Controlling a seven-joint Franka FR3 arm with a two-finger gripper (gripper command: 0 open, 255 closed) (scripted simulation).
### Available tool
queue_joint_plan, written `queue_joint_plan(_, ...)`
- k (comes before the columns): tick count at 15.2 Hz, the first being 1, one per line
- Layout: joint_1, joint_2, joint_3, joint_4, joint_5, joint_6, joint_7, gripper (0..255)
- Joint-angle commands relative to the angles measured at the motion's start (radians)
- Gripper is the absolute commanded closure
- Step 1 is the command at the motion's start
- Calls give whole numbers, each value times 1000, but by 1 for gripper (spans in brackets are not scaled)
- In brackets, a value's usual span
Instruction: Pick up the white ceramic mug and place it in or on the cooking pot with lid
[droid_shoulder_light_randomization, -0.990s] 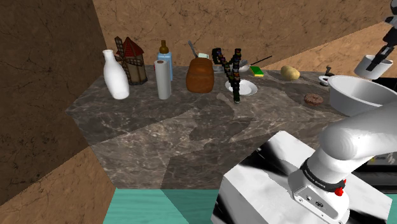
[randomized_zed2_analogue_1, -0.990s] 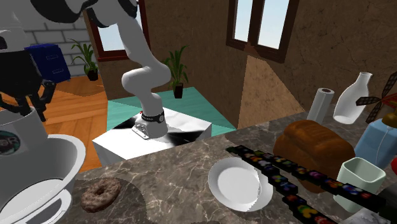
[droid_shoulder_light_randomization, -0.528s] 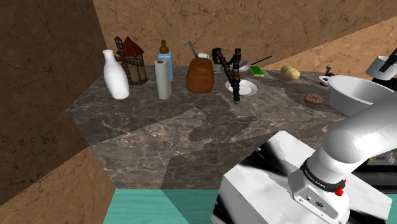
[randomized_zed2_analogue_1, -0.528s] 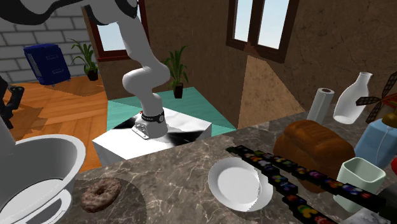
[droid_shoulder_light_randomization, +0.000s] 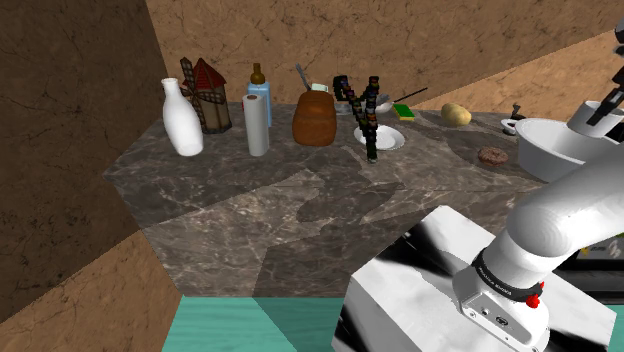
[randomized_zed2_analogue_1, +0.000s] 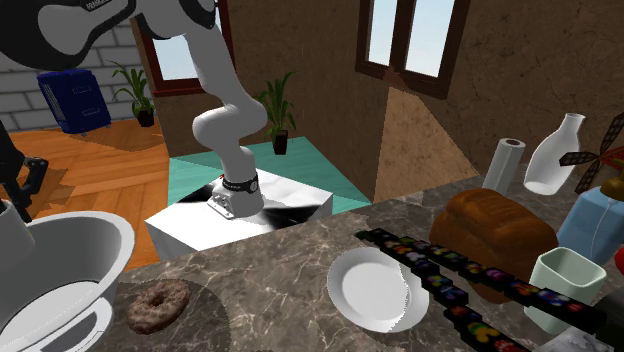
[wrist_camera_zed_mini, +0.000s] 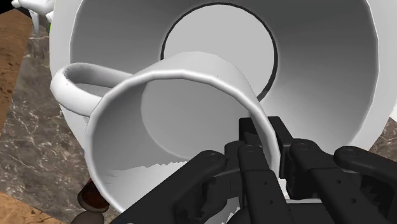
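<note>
Gripping the white mug (wrist_camera_zed_mini: 181, 124) by its rim, the claw (wrist_camera_zed_mini: 264, 153) holds it over the pot (wrist_camera_zed_mini: 331, 63) — both empty.

Shoulder view behind stand (droid_shoulder_light_randomization: 420, 270), second exterior facing it across counter (randomized_zed2_analogue_1: 270, 290), wrist close above pot (wrist_camera_zed_mini: 331, 63)

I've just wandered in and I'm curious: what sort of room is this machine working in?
Probably a home kitchen: a stone-patterned counter holds a loaf of bread, a paper towel roll and a white pot, with a window and potted plant beyond.
</note>
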Motion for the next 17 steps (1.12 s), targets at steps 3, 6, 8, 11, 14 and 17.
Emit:
queue_joint_plan(3, 15, 15, -30, -41, 8, 55, -8, 255)
queue_joint_plan(6, 28, 28, -56, -73, 15, 97, -15, 255)
queue_joint_plan(8, 28, 28, -56, -73, 15, 97, -15, 255)
queue_joint_plan(11, 28, 28, -56, -73, 15, 97, -15, 255)
queue_joint_plan(14, 28, 28, -56, -73, 15, 97, -15, 0)
queue_joint_plan(17, 28, 28, -56, -73, 15, 97, -15, 0)
